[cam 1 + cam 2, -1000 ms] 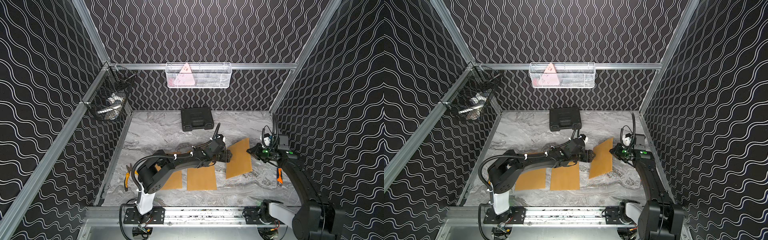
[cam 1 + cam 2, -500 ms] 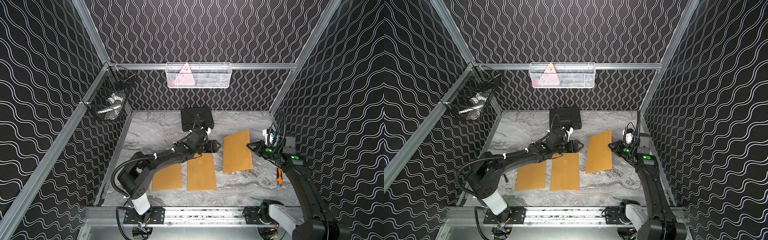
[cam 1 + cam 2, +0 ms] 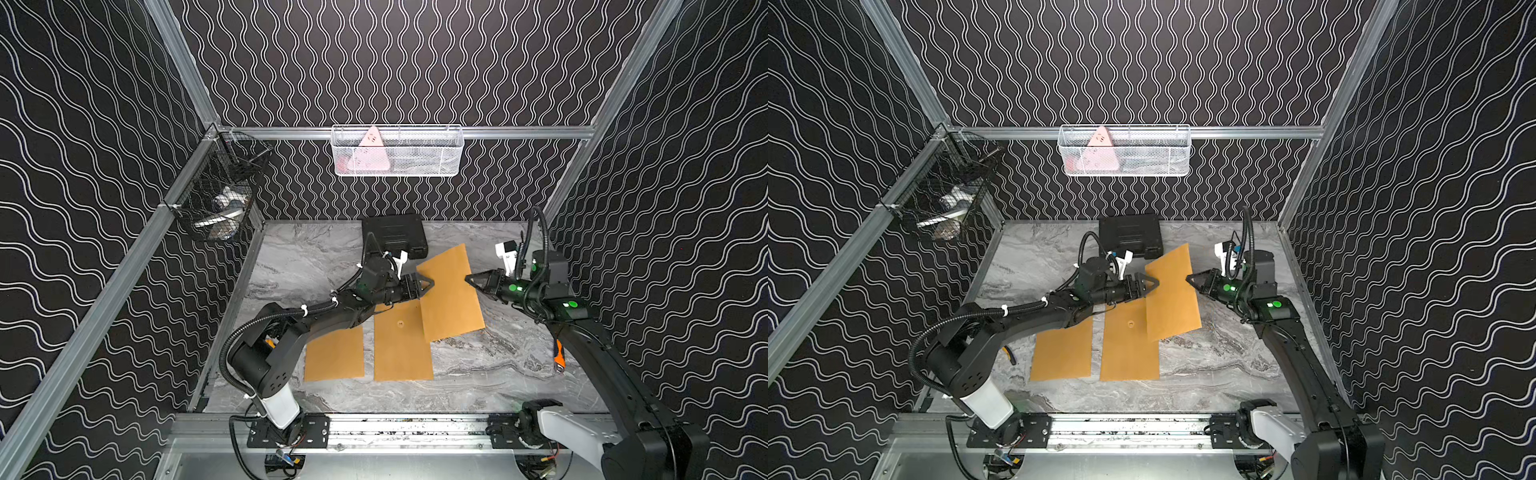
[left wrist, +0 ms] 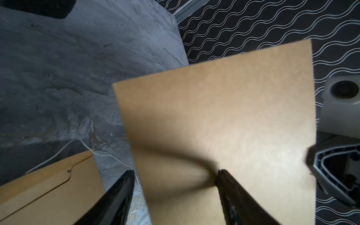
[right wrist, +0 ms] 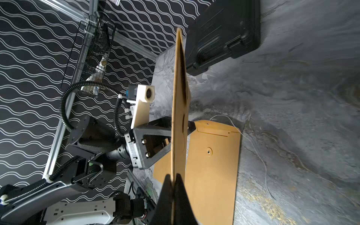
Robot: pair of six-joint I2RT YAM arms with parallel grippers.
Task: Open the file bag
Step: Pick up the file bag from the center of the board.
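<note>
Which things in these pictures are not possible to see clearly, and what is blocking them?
- Held file bag: its closure; both top views show a plain face, the right wrist view shows it nearly edge-on.
- Left gripper: whether its fingers touch that bag; the left wrist view is blurred there.
- Black wire basket: contents too small behind its mesh.
- Leftmost file bag: far end, under the left arm in both top views.

My left arm [image 3: 332, 320] and right arm [image 3: 602, 365] are matte black, with ribbed black cable loops [image 5: 62, 105], green status lights [image 3: 513, 287], white base housings [image 3: 278, 405], white wrist-camera mounts [image 5: 143, 109], and silver screws [image 5: 143, 141] on dark triangular fingers [image 5: 155, 132].
</note>
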